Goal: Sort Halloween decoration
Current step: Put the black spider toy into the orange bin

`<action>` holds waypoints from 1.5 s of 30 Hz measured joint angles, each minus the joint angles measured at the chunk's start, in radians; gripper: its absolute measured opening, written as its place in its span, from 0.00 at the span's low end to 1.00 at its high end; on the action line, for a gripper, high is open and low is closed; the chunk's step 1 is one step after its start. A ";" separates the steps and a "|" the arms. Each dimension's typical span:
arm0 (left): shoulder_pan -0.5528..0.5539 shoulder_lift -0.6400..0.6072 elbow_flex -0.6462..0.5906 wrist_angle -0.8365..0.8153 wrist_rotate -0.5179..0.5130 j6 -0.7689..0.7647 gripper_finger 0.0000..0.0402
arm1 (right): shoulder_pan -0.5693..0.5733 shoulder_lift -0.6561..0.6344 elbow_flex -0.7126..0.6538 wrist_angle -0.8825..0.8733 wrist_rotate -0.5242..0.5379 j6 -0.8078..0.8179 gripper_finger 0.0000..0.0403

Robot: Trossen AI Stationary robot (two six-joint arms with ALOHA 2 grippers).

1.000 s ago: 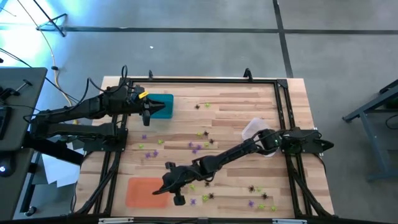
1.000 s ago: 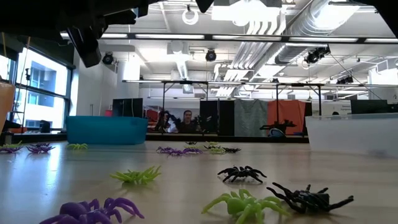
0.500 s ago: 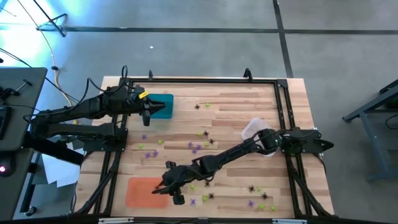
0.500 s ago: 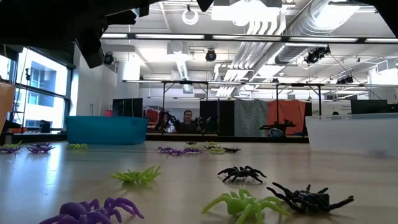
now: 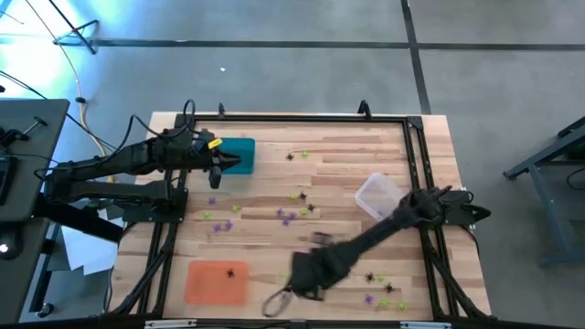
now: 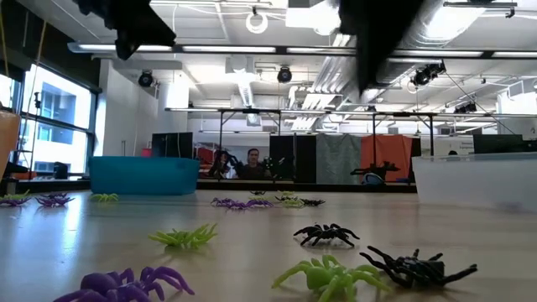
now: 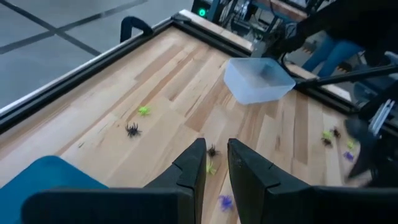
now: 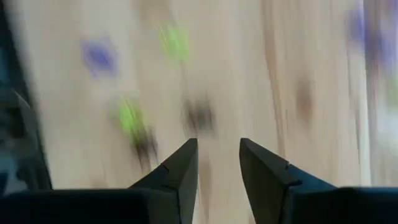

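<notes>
Overhead, a black spider (image 5: 230,270) lies in the orange tray (image 5: 216,281); the right wrist view shows the right pincer (image 8: 217,163) spread.

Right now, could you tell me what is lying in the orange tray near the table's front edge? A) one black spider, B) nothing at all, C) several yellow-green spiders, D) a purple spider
A: in the high view a single black spider lies in the orange tray, with no purple or yellow-green piece in it.
</notes>
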 joint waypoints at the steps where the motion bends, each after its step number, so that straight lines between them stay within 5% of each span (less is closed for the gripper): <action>1: 0.000 0.000 0.000 -0.005 0.000 0.000 0.13 | 0.024 0.000 -0.001 -0.066 -0.010 0.077 0.27; 14: 0.000 0.000 0.000 -0.031 0.000 0.018 0.13 | 0.257 -0.009 -0.109 -0.167 0.054 0.709 0.27; 24: 0.000 0.000 0.000 -0.004 -0.009 -0.032 0.13 | 0.306 -0.278 -0.556 0.148 0.028 0.841 0.27; 31: 0.000 0.000 0.000 0.013 -0.012 -0.034 0.13 | 0.312 -0.423 -0.847 0.445 -0.101 0.903 0.27; 45: 0.001 0.002 0.000 0.017 -0.052 -0.027 0.13 | 0.288 -0.446 -0.987 0.627 -0.118 0.856 0.27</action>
